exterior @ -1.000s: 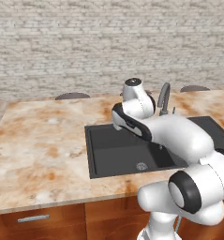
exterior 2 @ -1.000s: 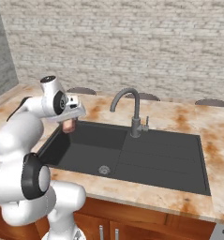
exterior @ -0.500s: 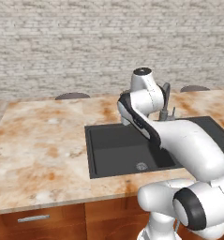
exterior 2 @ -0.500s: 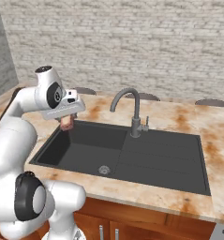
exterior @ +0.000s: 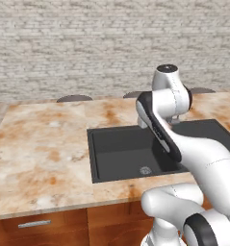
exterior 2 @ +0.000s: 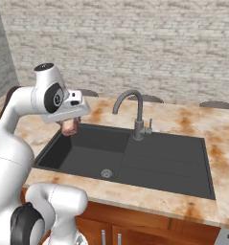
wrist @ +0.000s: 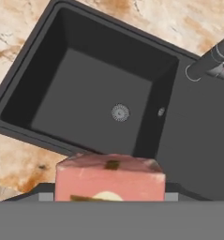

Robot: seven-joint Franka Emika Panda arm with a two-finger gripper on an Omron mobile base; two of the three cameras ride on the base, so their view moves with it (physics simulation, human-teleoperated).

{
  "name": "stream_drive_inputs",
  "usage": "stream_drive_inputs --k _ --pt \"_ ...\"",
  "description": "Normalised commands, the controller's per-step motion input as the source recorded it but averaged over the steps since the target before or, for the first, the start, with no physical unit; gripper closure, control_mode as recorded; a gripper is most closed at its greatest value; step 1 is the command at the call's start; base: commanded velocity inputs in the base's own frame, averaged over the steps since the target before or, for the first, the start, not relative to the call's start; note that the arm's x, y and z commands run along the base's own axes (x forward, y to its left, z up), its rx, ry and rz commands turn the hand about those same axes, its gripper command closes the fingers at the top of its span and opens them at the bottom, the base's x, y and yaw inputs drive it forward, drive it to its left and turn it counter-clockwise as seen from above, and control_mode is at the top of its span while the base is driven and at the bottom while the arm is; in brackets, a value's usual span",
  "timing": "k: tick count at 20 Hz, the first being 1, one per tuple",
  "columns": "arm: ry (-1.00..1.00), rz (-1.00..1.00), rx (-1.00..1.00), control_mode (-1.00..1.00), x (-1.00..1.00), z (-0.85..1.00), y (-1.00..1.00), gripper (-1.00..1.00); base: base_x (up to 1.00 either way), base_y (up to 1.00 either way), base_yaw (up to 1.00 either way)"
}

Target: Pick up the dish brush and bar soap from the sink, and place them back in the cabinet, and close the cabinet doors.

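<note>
Flat, even rendered light everywhere, no glare and no hard shadows. The sink (exterior 2: 159,162) basin reads dark, its inner walls shaded slightly deeper. The marble surface (exterior: 44,144) looks bright but soft, textures a bit blurry. In the hand view the bar soap (wrist: 109,182) looms close, edges fuzzy.

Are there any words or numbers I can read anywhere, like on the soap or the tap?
None. The bar soap held in the hand has a small dark mark and a pale patch, but no readable letters. The faucet, sink and counter carry no writing.
</note>
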Motion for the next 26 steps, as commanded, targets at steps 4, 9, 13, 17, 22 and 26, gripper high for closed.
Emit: stream_drive_inputs --k 4,9,13,17,22,26 --pt "0.0 -0.05 0.09 -1.0 -0.39 0.43 -0.49 1.0 0.0 0.0 0.0" --pt "0.0 -0.08 0.08 -1.0 -0.32 0.37 -0.38 1.0 0.0 0.0 0.0" --pt "0.0 -0.12 0.01 -1.0 -0.24 0.19 -0.21 1.0 0.0 0.0 0.0" --pt "0.0 -0.15 0.0 -1.0 -0.11 0.23 -0.09 1.0 0.0 0.0 0.0" --pt "0.0 -0.18 0.0 -1.0 -0.03 0.19 -0.08 1.0 0.0 0.0 0.0" --pt "0.0 -0.14 0.0 -1.0 -0.11 0.07 -0.19 1.0 0.0 0.0 0.0"
